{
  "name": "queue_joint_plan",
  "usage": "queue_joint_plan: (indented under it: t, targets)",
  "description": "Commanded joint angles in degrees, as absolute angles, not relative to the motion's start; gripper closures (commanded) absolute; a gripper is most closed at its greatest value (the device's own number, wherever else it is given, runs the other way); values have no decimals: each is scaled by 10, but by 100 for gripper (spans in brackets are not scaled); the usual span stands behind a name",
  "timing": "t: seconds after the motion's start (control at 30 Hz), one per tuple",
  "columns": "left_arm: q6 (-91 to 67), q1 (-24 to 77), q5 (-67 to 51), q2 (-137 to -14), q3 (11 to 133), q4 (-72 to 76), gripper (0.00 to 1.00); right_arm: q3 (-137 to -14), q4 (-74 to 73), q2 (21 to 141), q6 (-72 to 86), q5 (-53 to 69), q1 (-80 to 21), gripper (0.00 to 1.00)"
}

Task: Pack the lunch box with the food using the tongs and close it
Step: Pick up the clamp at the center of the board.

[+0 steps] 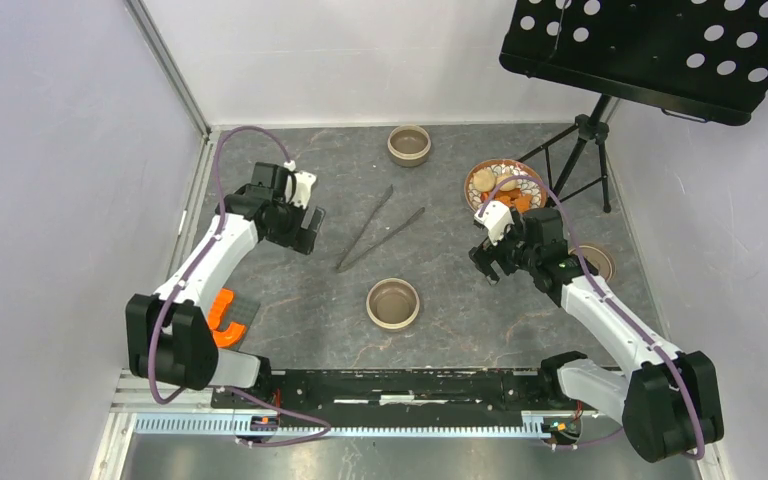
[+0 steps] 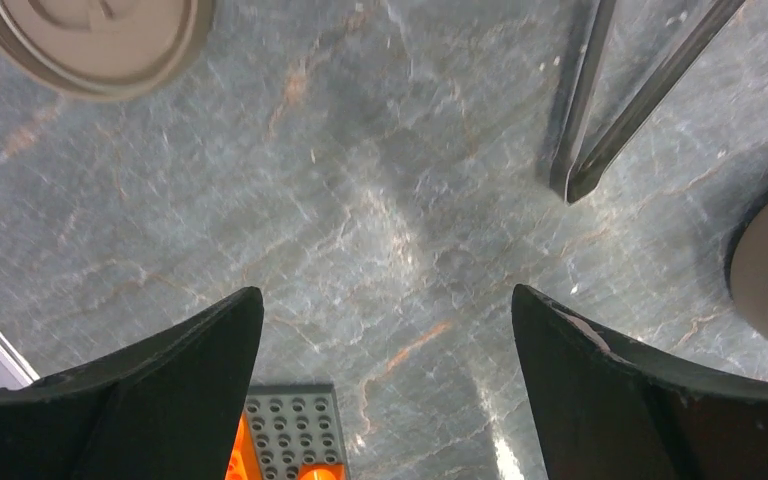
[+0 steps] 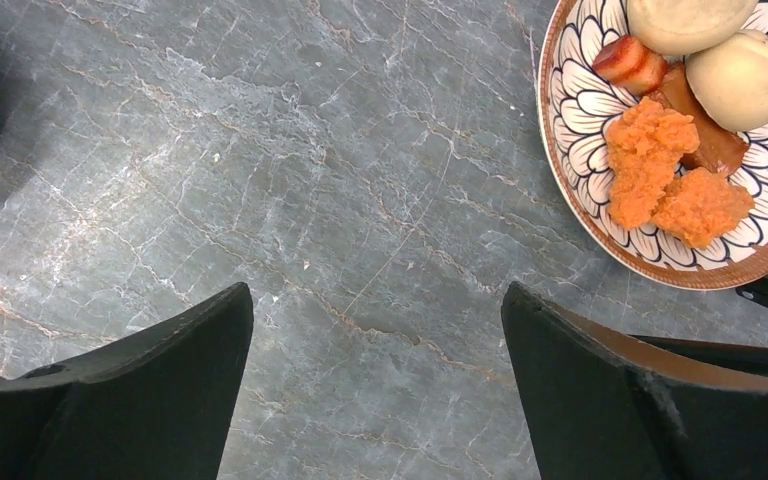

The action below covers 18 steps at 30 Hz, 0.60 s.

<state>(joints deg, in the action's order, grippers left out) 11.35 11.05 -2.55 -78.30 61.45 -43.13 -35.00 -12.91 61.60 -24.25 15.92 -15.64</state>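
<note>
Black and wide apart, the left jaws and the right jaws fill the bottom of each wrist view. They grip nothing, and only bare grey marbled surface (image 3: 340,200) shows between the right ones, while a bit of orange and a grey studded plate show between the left. It reads as a ready pose, each arm poised just short of its own job.

Ahead of the left jaws and off to their right lie the tongs (image 1: 365,228), flat on the surface and untouched. Their joined end is nearest those jaws, and the two arms spread away in a narrow V. They are slim, dark grey and low-lying, so I judge they will need a pinch across both arms near the joint.

Ahead and to the right of the right jaws is the food (image 3: 650,160): two crumbly orange chunks, two smooth pale buns and a couple of glossy red-brown pieces. It is heaped on a patterned plate (image 3: 572,120), and nothing is packed yet.

Apart from both sit round tan containers (image 1: 393,303), presumably the lunch box's parts. One lies between the two arms, probably so that either can reach it.
</note>
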Motion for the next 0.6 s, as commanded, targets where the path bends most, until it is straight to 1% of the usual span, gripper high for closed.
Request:
queue_joint_plan:
  t: [0.0,0.13,0.23,0.37,0.47,0.57]
  targets:
    - [113,135,-18,-810,693,-421,0,-385,-101,601,-235,164,-156,2]
    - [170,180,-43,-867,787,-482,0,-419,-126,607,-222,142,-155,2]
    - [194,227,-42,-917,834,-498,0,-419,-122,611,-210,109,-155,2]
    - [199,274,-9,-997,912,-521,0,-404,-98,607,-148,46,-142,2]
    - [191,302,-25,-1049,956,-535,0,-405,-115,615,-142,50,-134,2]
    - [179,338,-23,-1100,996,-558,4,-402,-132,613,-147,66,-133,2]
